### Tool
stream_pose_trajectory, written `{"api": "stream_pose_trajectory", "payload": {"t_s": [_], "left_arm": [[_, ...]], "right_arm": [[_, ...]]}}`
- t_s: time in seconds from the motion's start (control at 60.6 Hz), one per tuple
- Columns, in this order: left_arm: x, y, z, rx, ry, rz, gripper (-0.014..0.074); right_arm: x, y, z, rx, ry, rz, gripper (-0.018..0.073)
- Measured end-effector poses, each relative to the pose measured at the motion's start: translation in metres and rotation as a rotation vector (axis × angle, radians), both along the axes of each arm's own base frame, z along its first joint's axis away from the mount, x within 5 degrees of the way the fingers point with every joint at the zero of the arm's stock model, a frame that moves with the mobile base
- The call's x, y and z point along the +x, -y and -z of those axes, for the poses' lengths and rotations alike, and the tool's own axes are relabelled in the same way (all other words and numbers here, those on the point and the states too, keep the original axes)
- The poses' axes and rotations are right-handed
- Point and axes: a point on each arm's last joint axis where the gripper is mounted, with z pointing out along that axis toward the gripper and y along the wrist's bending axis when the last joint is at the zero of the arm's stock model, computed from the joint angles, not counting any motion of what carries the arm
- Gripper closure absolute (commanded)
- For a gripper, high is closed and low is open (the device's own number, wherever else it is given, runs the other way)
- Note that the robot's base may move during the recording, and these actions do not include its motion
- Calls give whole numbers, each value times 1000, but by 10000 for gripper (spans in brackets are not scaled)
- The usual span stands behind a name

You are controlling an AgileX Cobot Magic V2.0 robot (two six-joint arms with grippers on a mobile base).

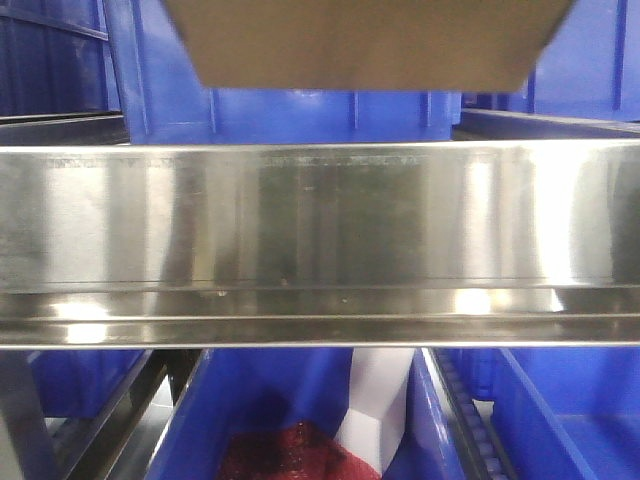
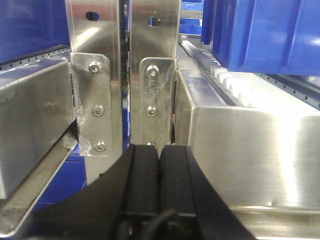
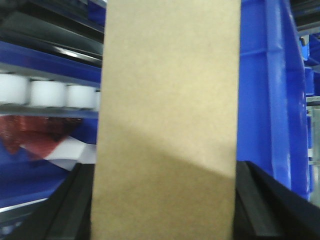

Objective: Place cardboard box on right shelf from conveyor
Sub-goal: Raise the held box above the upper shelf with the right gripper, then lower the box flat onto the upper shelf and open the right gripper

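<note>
The right claw (image 3: 162, 200) holds the box (image 3: 167, 115) between its black fingers (image 3: 255, 205). In the front view the box (image 1: 365, 40) hangs above the steel shelf rail (image 1: 320, 240), in front of a blue bin (image 1: 330, 110). The left claw (image 2: 159, 172) is closed, empty, near the shelf posts (image 2: 150, 75).

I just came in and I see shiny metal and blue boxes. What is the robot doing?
The robot's right tool is holding a plain cardboard box up in front of the steel shelf with its blue bins. The box is not set down yet. The left tool is shut and empty, close to the shelf's posts.
</note>
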Motion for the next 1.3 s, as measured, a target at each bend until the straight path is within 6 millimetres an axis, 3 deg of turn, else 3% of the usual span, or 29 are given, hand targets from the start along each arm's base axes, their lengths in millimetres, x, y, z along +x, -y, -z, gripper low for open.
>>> {"api": "stream_pose_trajectory", "payload": {"t_s": [0.231, 0.462, 0.561, 0.677, 0.991, 1.304], "left_arm": [[0, 0, 0, 0, 0, 0, 713], [0, 0, 0, 0, 0, 0, 713], [0, 0, 0, 0, 0, 0, 713], [0, 0, 0, 0, 0, 0, 713], [0, 0, 0, 0, 0, 0, 713], [0, 0, 0, 0, 0, 0, 713]], "right_arm": [[30, -6, 27, -69, 2, 25, 386], [40, -11, 38, -81, -2, 19, 364], [40, -12, 38, -62, -1, 21, 206], [40, -12, 38, -20, -21, 49, -90], [38, -9, 34, 8, -39, 83, -60], [12, -5, 13, 151, -128, 90, -60]]}}
